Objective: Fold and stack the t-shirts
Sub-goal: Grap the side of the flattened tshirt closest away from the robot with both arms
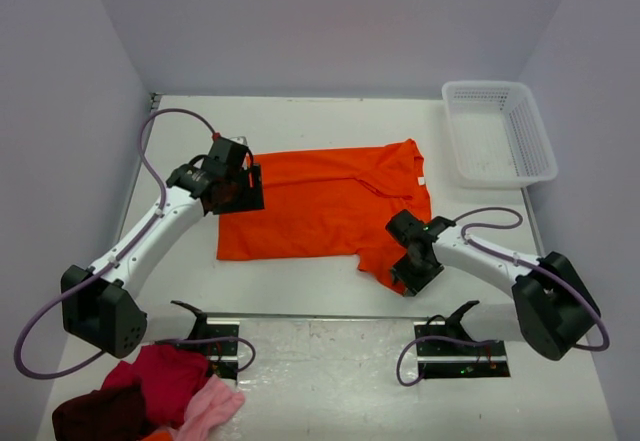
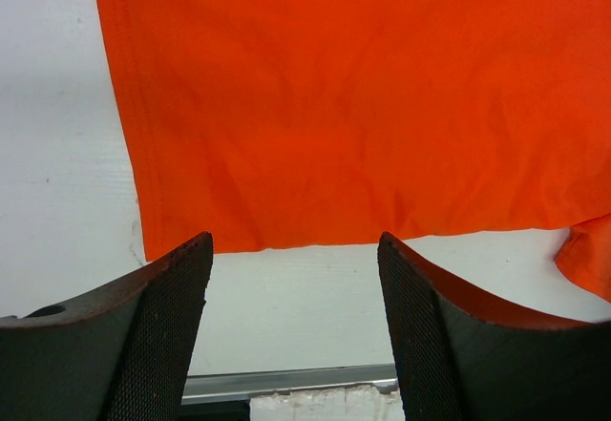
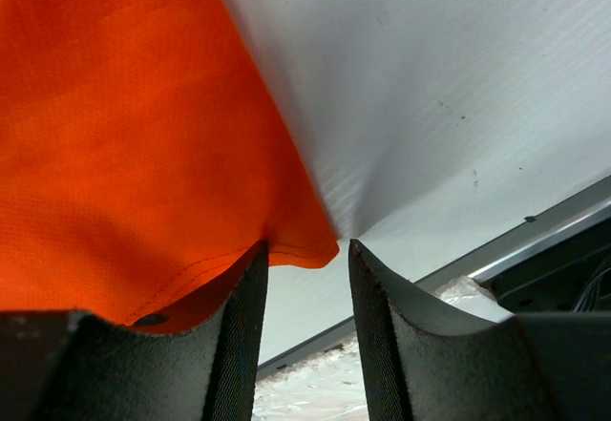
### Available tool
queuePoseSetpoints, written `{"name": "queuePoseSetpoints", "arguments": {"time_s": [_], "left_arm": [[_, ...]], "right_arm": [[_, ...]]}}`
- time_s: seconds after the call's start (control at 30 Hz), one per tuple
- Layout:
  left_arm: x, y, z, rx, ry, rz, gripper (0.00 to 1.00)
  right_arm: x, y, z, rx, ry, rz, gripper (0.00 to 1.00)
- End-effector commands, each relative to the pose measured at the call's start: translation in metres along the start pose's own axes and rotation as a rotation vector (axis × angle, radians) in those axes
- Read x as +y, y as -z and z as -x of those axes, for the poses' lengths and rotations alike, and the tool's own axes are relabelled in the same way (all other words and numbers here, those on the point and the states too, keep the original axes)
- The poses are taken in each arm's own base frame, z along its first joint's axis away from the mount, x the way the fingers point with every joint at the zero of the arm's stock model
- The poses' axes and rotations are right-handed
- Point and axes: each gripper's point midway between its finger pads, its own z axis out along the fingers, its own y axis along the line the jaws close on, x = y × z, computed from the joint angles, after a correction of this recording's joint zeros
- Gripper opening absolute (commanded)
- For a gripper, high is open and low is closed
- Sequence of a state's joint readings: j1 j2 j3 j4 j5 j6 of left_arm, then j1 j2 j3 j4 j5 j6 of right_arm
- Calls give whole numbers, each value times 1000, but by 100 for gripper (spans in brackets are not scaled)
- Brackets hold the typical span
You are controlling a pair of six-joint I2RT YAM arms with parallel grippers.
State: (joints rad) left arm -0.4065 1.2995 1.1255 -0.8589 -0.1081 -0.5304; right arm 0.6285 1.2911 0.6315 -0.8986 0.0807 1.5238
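A bright orange t-shirt (image 1: 320, 206) lies spread flat mid-table, its neck with a small white label (image 1: 421, 180) pointing right. My left gripper (image 1: 236, 187) hovers at the shirt's left edge. In the left wrist view that gripper (image 2: 294, 242) is open and empty over bare table, with the shirt's hem (image 2: 315, 106) just beyond the tips. My right gripper (image 1: 415, 263) is at the shirt's near right sleeve corner. In the right wrist view that gripper (image 3: 305, 249) stands open. The orange corner (image 3: 143, 154) lies beneath the left finger (image 3: 243, 326) and its tip reaches the gap.
A white plastic basket (image 1: 497, 131) stands at the back right. A heap of red and pink clothes (image 1: 150, 396) lies at the near left beside the left arm's base. The table's metal front edge (image 2: 286, 381) runs on the near side of both grippers.
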Motion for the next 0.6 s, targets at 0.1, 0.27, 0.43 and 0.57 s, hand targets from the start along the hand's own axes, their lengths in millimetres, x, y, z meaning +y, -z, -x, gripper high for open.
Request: {"name": "queuePoseSetpoints", "arguments": {"time_s": [0.1,0.27,0.43,0.57], "left_arm": [[-7,5,5,-39,-14,-49,71],[-8,9,10,-54,-17,-52,71],[-11,13,13,-65,-11,-69,71],[-12,14,12,-71,-8,-83,71]], "right_arm": [[17,7,5,-29,1,19,39],[15,4,6,-33,-14,-4,38],[4,0,1,-9,-45,-34,38],[5,-1,1,-12,-46,-38,38]]}}
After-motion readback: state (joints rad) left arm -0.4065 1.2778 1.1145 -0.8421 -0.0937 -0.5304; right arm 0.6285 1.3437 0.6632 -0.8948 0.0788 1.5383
